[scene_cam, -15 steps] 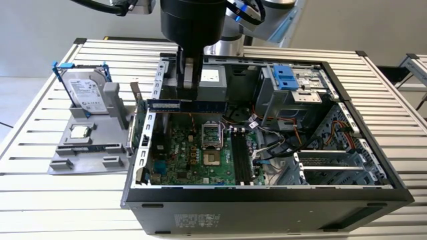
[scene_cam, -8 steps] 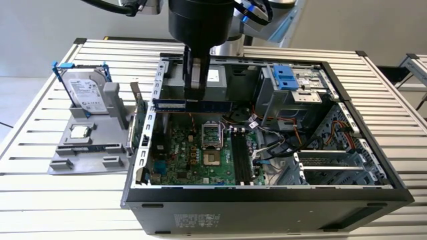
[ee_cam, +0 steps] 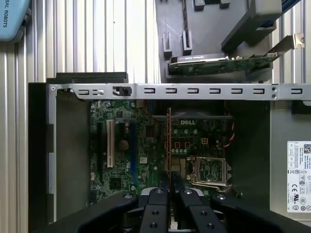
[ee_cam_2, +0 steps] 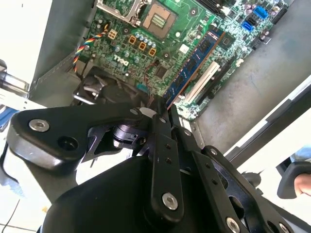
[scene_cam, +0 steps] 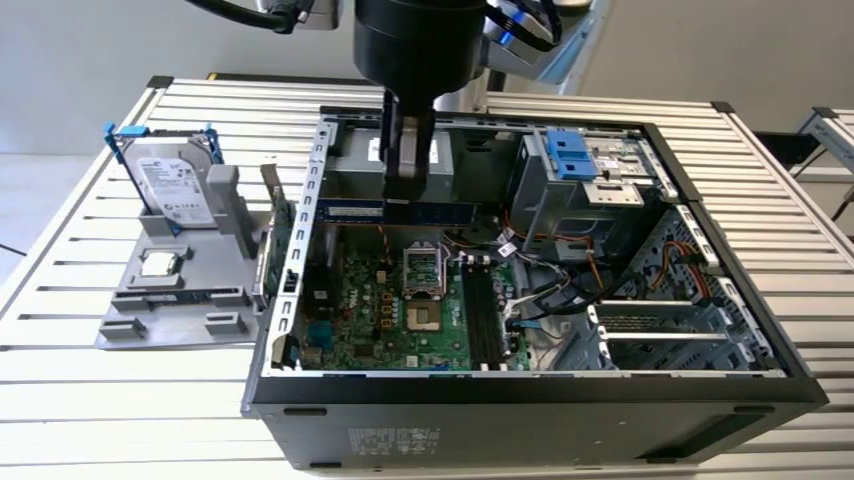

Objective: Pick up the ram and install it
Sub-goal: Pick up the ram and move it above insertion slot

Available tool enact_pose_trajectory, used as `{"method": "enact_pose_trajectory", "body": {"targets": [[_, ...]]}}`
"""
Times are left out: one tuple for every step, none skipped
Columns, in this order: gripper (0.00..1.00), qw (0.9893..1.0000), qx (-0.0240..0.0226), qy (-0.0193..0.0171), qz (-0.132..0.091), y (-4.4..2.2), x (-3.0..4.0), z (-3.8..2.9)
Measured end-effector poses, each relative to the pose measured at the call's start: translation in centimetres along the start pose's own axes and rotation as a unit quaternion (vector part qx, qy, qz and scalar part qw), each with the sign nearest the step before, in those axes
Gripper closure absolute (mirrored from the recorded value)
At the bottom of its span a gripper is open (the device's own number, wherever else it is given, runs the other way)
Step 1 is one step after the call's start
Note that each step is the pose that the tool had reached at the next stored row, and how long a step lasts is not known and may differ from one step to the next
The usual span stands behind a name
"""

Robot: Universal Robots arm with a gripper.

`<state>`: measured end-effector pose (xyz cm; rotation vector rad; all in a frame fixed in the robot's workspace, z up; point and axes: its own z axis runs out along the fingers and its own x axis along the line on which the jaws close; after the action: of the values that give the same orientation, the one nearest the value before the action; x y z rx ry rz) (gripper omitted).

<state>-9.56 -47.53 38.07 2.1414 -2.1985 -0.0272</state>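
The pincer [scene_cam: 404, 192] is clamped narrow on the ram [scene_cam: 447, 211], gripping the stick near its middle by its upper long edge. In the exterior view the ram hangs level over the motherboard [scene_cam: 354, 310] inside the open computer case [scene_cam: 534, 400], at twelve o'clock of the processor socket [scene_cam: 424, 318]. In the first wrist view it shows edge-on as a thin line running out from between the fingers [ee_cam: 158, 208]. In the second wrist view its blue face with dark chips slants away over the green board.

The black memory slots [scene_cam: 483, 315] lie at three o'clock of the socket and run crosswise to the held stick. At nine o'clock of the case a grey holder [scene_cam: 160, 315] sits on the slatted bench [scene_cam: 80, 400]. It carries an upright hard drive [scene_cam: 174, 185] in a blue frame. A wider green card [scene_cam: 283, 235] stands just beside the case wall.
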Motion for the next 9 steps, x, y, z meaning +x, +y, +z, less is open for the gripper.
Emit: {"method": "enact_pose_trajectory", "body": {"targets": [[1.00, 1.0000, 0.0000, 0.0001, 0.000, -0.13, 0.00, -0.01], [1.00, 1.0000, 0.0000, 0.0000, 0.000, -0.25, -0.01, -0.02], [1.00, 1.0000, 0.0000, 0.0000, 0.000, -0.39, -0.01, -0.03], [1.00, 1.0000, 0.0000, 0.0000, 0.000, -0.51, -0.01, -0.04], [1.00, 1.0000, -0.0001, 0.0001, 0.000, -0.64, -0.01, -0.05], [1.00, 1.0000, -0.0001, 0.0000, 0.001, -0.77, -0.02, -0.05], [1.00, 1.0000, 0.0000, 0.0000, 0.001, -0.88, -0.02, -0.06], [1.00, 1.0000, 0.0000, 0.0000, 0.001, -1.00, -0.02, -0.07], [1.00, 1.0000, -0.0001, 0.0001, 0.001, -1.13, -0.03, -0.08]]}}
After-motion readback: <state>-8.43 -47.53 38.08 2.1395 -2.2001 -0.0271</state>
